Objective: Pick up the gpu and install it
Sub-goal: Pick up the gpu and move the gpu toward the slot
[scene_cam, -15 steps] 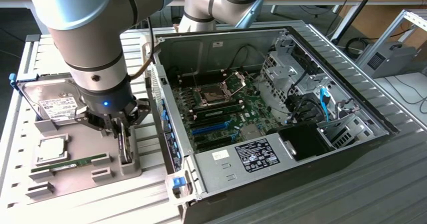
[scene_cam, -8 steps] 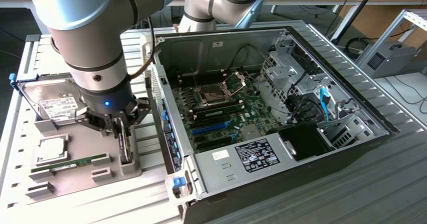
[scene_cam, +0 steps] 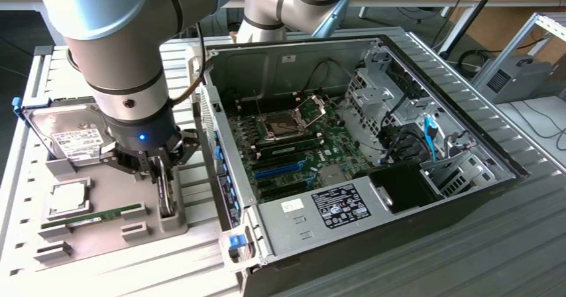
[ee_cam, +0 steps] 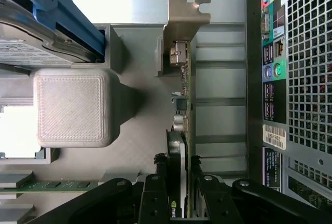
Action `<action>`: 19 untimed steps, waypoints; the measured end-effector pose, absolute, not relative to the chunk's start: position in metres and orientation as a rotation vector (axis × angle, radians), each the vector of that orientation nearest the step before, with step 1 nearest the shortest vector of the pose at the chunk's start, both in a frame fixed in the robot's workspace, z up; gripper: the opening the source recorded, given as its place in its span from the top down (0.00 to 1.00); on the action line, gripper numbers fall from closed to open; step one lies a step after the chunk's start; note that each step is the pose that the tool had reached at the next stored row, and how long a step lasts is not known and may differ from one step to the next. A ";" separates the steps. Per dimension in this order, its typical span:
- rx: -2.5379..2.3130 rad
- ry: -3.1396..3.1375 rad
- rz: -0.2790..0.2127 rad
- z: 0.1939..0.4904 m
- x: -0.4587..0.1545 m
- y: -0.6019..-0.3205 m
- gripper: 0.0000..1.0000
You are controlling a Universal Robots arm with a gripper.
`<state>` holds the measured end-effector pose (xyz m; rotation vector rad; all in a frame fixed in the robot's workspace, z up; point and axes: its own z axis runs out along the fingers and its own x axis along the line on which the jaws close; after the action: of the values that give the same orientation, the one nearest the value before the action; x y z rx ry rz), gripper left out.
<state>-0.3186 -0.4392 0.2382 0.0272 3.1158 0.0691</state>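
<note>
Silver-grey arm (scene_cam: 124,52), blue-lit wrist (scene_cam: 140,128), black claw (scene_cam: 163,178)

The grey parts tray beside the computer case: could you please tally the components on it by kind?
Silver hard drive with white label: 1
Square silver processor chip: 1
Long narrow green RAM stick: 1
Thin dark GPU card with silver end bracket: 1
Total: 4

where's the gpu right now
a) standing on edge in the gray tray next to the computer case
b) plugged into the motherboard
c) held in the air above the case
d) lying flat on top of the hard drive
a: the gpu stands on edge in the gray tray, outside the computer case, with the gripper closed around it.
</note>
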 end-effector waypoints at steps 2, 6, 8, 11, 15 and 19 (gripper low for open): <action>0.027 3.116 0.069 0.241 -0.319 -0.439 0.73; 0.027 3.116 0.069 0.252 -0.319 -0.439 0.73; 0.027 3.116 0.069 0.259 -0.319 -0.439 0.73; 0.027 3.116 0.069 0.270 -0.319 -0.439 0.73; 0.027 3.116 0.069 0.293 -0.319 -0.439 0.73; 0.027 3.116 0.069 0.313 -0.319 -0.439 0.73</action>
<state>-0.3186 -0.4392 0.3127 0.0272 3.1158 0.0691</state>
